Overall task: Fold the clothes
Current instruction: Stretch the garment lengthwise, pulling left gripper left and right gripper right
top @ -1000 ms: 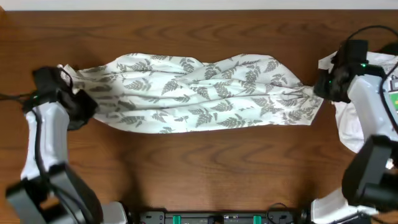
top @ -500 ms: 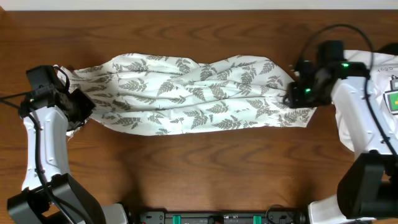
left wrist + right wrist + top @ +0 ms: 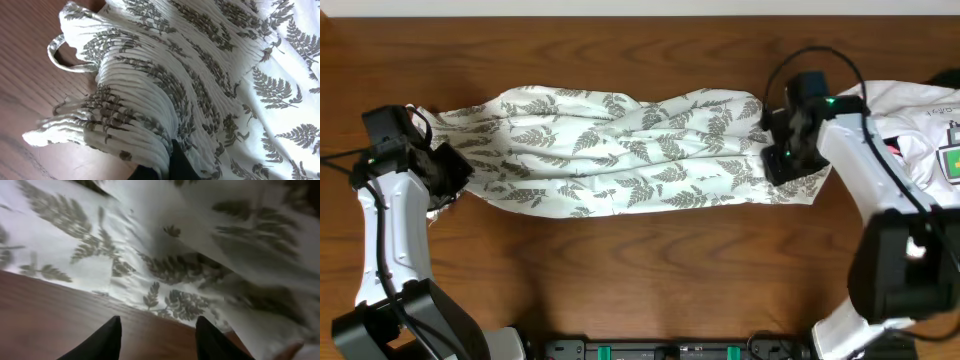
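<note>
White cloth printed with grey-green ferns, the clothes (image 3: 620,150) lie stretched in a rumpled band across the far half of the brown wooden table (image 3: 640,270); the left gripper (image 3: 448,172) is clamped tight on the band's left end, the fabric gathered into fine pleats at its dark finger (image 3: 176,161); the right gripper (image 3: 785,160) hangs over the right end, its two fingers (image 3: 111,339) parted about halfway, gripping nothing; a white garment (image 3: 905,110) lies just beyond, bearing a green-and-yellow print (image 3: 952,160).
</note>
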You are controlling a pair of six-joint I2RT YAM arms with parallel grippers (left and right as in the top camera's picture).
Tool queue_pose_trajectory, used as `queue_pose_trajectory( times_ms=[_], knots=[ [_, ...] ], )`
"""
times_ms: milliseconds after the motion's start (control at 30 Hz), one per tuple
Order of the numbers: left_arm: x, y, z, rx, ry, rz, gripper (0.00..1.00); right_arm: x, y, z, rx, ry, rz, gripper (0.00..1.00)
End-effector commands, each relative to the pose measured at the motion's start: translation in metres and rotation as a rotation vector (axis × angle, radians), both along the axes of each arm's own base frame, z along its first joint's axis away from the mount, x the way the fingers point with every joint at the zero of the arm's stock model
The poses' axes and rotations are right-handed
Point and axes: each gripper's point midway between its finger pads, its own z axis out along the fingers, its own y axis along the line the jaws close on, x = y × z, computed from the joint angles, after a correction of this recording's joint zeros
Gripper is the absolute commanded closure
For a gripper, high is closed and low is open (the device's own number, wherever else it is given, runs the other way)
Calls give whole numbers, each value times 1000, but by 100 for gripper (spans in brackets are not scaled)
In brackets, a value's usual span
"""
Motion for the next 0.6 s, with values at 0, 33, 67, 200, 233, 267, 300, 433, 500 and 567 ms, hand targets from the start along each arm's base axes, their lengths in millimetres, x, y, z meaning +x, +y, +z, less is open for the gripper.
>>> queue_pose_trajectory(
  times_ms=[0,33,67,200,233,267,300,433,500,567],
  knots=[
    [1,6,4,23,-3,-2,94,-2,-4,-22,-39,49,33,52],
    [1,6,4,23,-4,-2,94,0,-6,-27,-47,53,33,51],
    [1,6,4,23,-3,-2,94,1,-6,-31,-50,57,33,51],
    [1,6,4,23,-4,-2,94,3,-6,-46,-51,76,33,51],
    [1,6,4,23,-4,-2,94,3,-6,-49,-52,82,33,53],
    [1,6,4,23,-4,-2,94,3,-6,-52,-53,85,33,59],
    [1,6,4,23,-4,-2,94,4,-6,-55,-55,85,33,65],
    [1,6,4,23,-4,-2,94,9,-7,-58,-58,70,19,96],
    [1,6,4,23,-4,-2,94,13,-7,-56,-63,52,-4,99],
    [1,6,4,23,-4,-2,94,16,-10,-54,-77,35,-45,99]
  ],
)
